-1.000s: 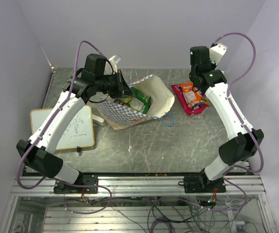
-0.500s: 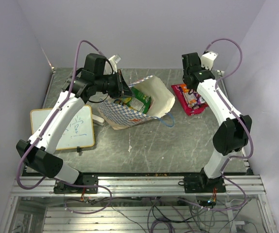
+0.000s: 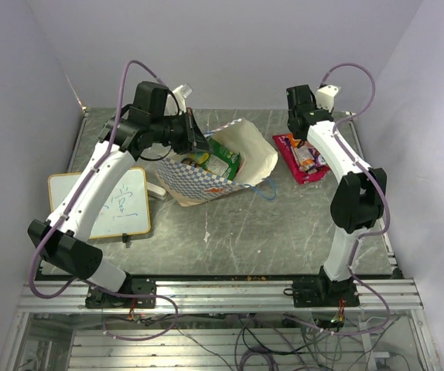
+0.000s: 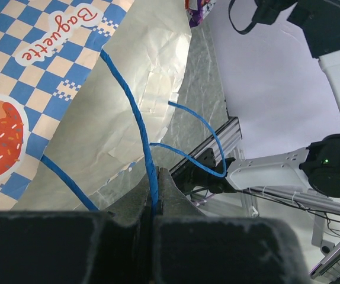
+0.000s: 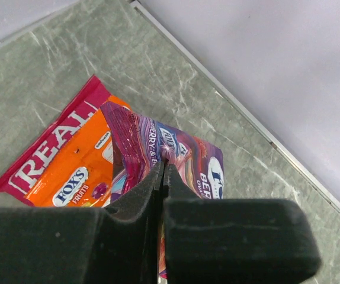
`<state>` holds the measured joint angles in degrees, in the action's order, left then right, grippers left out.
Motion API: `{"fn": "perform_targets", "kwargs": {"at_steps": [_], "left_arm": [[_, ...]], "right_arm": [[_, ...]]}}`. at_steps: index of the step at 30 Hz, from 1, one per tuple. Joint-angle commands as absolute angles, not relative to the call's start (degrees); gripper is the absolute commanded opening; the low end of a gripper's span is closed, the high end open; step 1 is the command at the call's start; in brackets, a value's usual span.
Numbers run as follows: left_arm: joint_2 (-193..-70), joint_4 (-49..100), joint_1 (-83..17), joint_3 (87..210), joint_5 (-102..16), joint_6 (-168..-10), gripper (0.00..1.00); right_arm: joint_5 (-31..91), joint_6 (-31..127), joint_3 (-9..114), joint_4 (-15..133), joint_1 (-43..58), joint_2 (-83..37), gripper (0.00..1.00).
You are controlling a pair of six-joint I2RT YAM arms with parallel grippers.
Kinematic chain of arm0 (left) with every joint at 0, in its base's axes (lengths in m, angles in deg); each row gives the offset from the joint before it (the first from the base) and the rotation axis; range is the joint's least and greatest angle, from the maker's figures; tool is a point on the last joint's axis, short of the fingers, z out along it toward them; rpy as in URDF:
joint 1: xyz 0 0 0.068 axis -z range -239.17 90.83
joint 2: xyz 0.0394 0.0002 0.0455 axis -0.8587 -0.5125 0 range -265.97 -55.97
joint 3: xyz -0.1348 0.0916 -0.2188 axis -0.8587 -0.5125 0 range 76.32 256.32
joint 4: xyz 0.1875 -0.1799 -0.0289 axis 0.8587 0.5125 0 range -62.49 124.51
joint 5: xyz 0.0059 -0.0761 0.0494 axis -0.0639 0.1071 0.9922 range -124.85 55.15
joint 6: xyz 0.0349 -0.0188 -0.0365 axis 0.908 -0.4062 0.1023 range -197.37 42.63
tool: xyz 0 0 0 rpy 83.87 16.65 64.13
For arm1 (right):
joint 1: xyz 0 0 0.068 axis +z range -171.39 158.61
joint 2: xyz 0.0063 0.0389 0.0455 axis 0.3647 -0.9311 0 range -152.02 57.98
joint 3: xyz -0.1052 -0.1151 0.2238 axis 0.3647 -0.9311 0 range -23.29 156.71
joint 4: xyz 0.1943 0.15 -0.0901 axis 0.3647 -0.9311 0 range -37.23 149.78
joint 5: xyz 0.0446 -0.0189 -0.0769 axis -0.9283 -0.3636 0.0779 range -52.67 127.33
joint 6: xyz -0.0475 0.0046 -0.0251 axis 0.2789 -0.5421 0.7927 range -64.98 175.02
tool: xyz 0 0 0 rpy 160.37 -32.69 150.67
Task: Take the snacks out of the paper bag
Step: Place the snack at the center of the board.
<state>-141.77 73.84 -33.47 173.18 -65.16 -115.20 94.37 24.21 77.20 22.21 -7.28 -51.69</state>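
- Fingers of my left gripper [image 4: 156, 177] were pressed together on a thin blue cord handle [image 4: 135, 118] of the paper bag [image 3: 206, 184], with the cord running up from between the tips to the bag's cream paper.
- The paper bag lay tilted on its side on the grey table [image 3: 284, 224]. Its blue-and-white checked outside faced the near left, and its mouth stood open toward the right.
- My left gripper sat at the far left rim of the bag's mouth.
- A green packet [image 3: 223, 161] lay inside the bag, just within the mouth, with other wrappers beside it too small to tell apart.
- The bag's second handle [image 3: 266, 190] drooped onto the table at its near right corner.
- My right gripper [image 5: 162, 171] had its fingers pressed together, poised over a small pile of snacks to the right of the bag and apart from it.
- In that pile an orange packet [image 5: 78, 171] rested on a magenta-pink packet [image 5: 45, 158].
- My right fingertips held a purple packet above the pile.
- A white writing board [image 3: 117, 202] lay flat to the left of the bag.
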Motion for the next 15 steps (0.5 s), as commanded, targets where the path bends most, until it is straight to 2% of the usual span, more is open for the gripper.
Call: {"fn": "perform_targets", "kwargs": {"at_steps": [1,15], "left_arm": [[-142.08,75.45,-33.85,176.05,-66.95,-113.65,0.07],[-142.02,76.26,-33.85,176.26,-65.74,-113.23,0.07]], "right_arm": [[96.25,23.68,79.53,23.78,-7.90,-53.30,0.00],[93.37,20.72,88.20,21.89,-8.12,-64.15,0.00]]}}
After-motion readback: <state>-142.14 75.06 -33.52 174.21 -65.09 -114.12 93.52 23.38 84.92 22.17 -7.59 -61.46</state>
